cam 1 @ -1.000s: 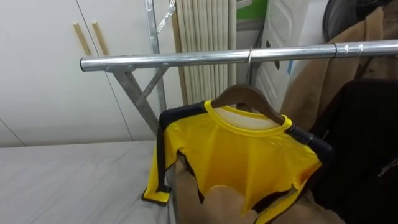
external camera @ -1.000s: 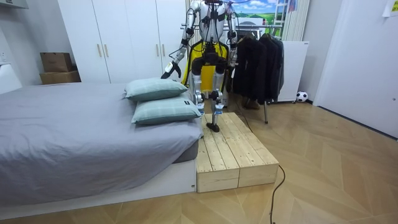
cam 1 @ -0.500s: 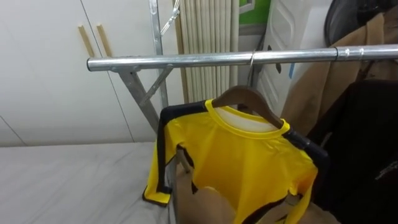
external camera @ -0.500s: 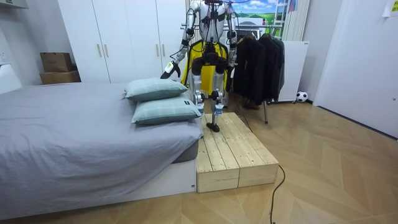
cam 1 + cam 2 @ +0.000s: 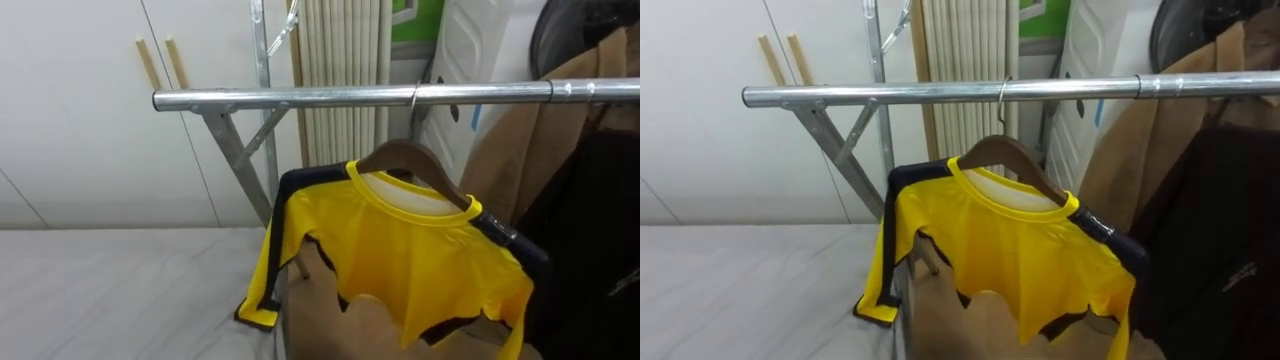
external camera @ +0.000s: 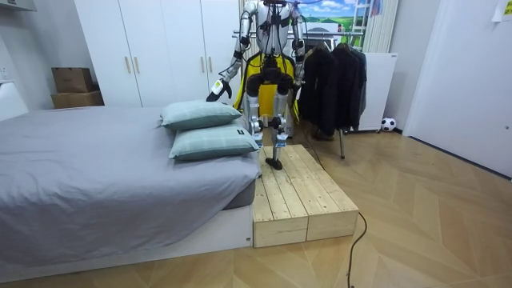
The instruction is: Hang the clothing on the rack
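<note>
Here the hanger (image 5: 405,158) bearing the yellow shirt (image 5: 410,250) hooks the rail (image 5: 300,98).

No text, number or sign could be read anywhere. A small pale mark on the dark garment (image 5: 590,220), at 3 o'clock from the yellow shirt (image 5: 400,250), was too small to make out.

White wardrobes (image 6: 152,52) line the far wall, cardboard boxes (image 6: 74,86) at their left. A grey bed (image 6: 96,176) with two pillows (image 6: 200,114) fills the left; a wooden platform (image 6: 300,196) sits beside it on parquet floor (image 6: 432,208)
</note>
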